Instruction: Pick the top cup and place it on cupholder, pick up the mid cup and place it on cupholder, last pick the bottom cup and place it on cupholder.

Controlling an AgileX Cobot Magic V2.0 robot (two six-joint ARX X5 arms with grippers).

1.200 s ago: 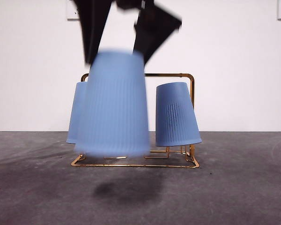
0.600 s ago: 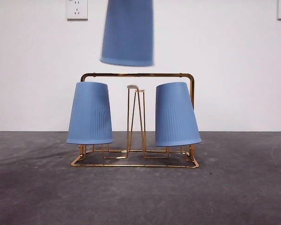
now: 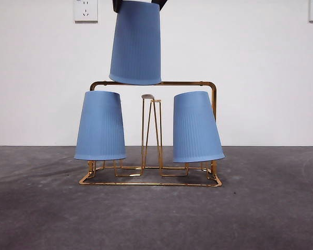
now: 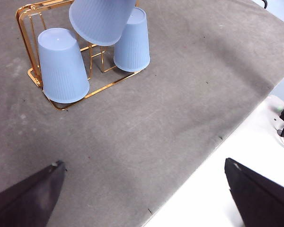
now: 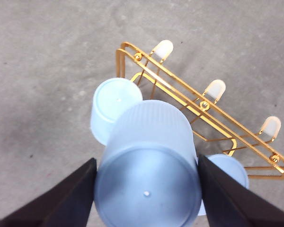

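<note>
grey tabletop bore the cupholder (image 3: 208, 84); above its middle prong (image 3: 147, 97), the right gripper (image 5: 146, 184) clamped the third cup (image 3: 136, 44), seemingly light and slippery, by its base. left gripper (image 4: 146, 198) gaped empty.

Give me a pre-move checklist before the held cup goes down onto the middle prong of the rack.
1. Grip: right tool clamps the held cup upside down: ok.
2. Target: middle prong bare: ok.
3. Alignment: held cup sits slightly off to one side of the prong in the front view: not ok.
4. Neighbours: left cup and right cup seated on the cupholder; right one leans: ok.
5. Left tool open, away from the rack: ok.
6. Depth alignment over prong: cannot tell.
</note>
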